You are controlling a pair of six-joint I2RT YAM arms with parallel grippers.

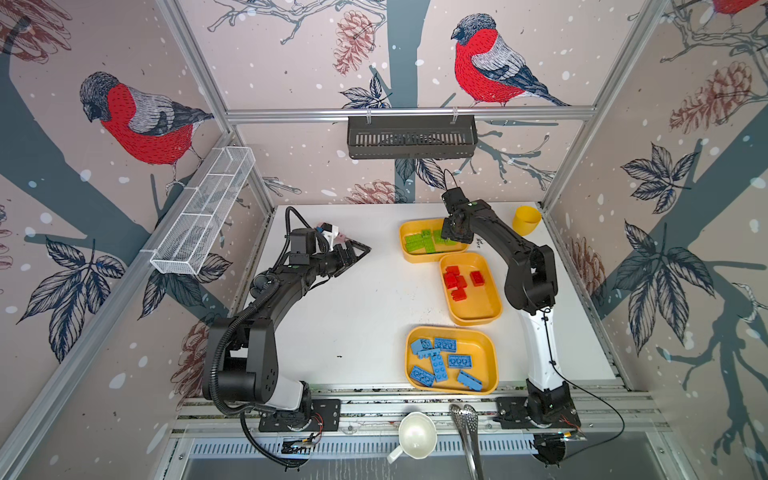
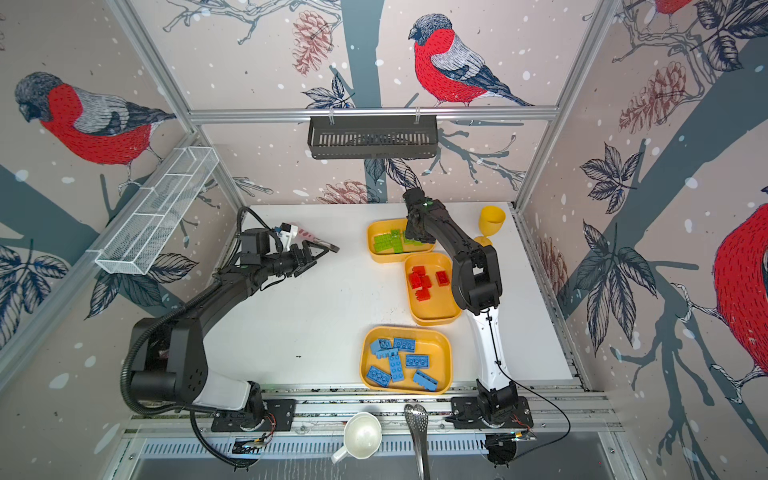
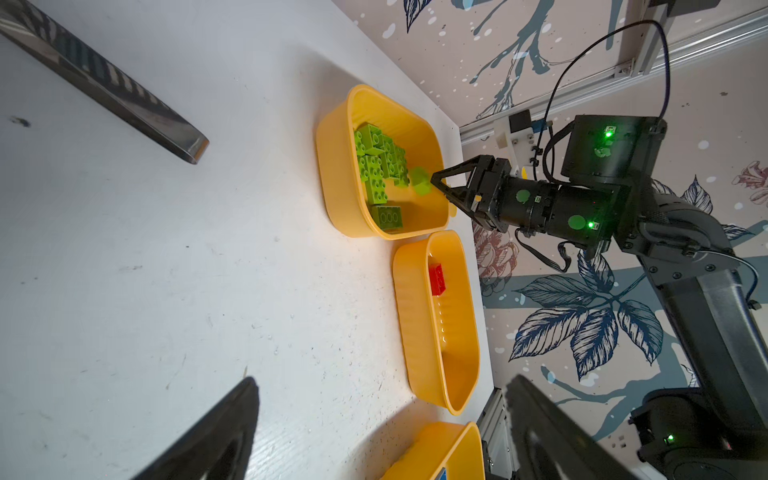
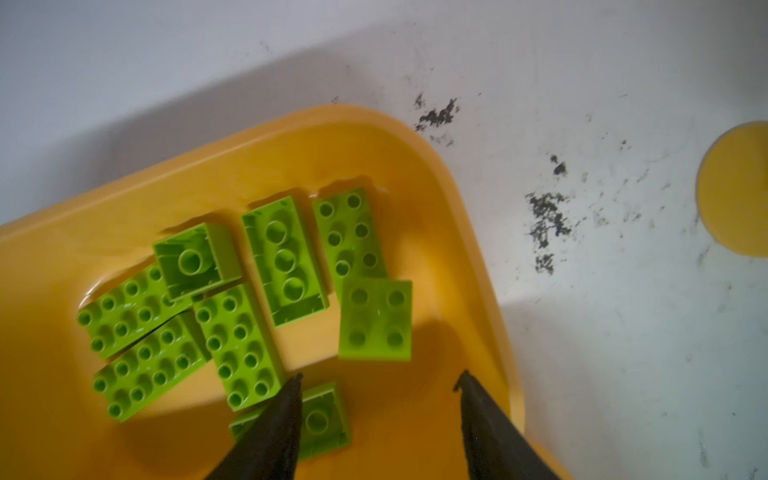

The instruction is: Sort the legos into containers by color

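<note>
The right gripper point(image 4: 378, 377) is held over the green tray point(image 1: 409, 259), which stands near the far edge of the tabletop point(image 1: 353, 316), right of its middle. Its jaws are seen parted, with nothing between them. A square green brick point(image 4: 376, 318) is seen free just off the tips. It is blurred in the left wrist view, so it is judged to be dropping into the tray, though whether it has come to rest cannot be told. The gripper is kept above the rim, presumably so that the brick lands among the other green bricks point(image 4: 282, 262) without the pile being disturbed.

The red tray point(image 1: 478, 307) is set just in front of the green one, apparently touching its corner, and the red bricks point(image 1: 455, 280) are gathered at its far end. The blue tray point(image 1: 478, 338) is placed at the near edge and the blue bricks point(image 1: 440, 365) are spread across it. No loose brick is seen on the tabletop in either top view, so the sort is judged to be all but finished.

The left gripper point(image 1: 358, 254) is held near the far edge on the left side, well apart from the trays. Its jaws are spread wide and empty, and it is kept clear of the other arm's work. A yellow goblet point(image 1: 525, 220) is left standing in the far right corner.
</note>
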